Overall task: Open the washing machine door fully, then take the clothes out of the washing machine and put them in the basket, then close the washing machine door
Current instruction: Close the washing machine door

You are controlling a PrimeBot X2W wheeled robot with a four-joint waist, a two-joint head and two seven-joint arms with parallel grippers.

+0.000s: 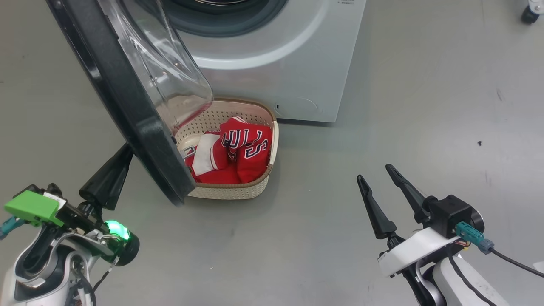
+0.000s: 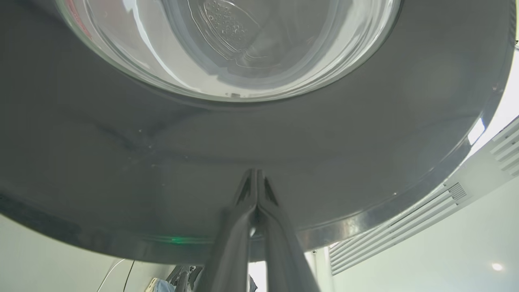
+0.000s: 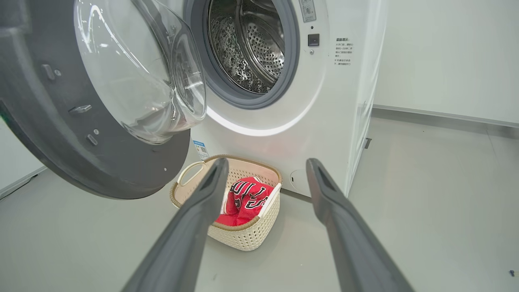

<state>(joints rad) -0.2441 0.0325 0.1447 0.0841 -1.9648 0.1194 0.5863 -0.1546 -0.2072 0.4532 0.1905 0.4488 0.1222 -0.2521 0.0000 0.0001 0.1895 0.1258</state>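
Note:
The washing machine (image 1: pixel 280 63) (image 3: pixel 324 101) is white, and its perforated steel drum (image 3: pixel 251 44) looks bare. The washing machine door (image 1: pixel 127 93) (image 3: pixel 101 101) (image 2: pixel 284 134) stands swung out, black rim and clear glass bowl over the basket's left side. The clothes (image 1: pixel 231 153) (image 3: pixel 243 198), a red jersey with white fabric, lie in the cream basket (image 1: pixel 255 187) (image 3: pixel 247 235) on the floor before the machine. My left gripper (image 1: pixel 123 153) (image 2: pixel 256 174) is shut, its tips against the door's outer black rim. My right gripper (image 1: pixel 376 172) (image 3: pixel 265 162) hangs open and empty, right of the basket.
Grey floor (image 1: pixel 425 127) spreads to the right of the machine. A dark caster wheel (image 1: pixel 531 12) sits at the far top right. A pale wall with a skirting line (image 3: pixel 446 115) runs behind the machine's right side.

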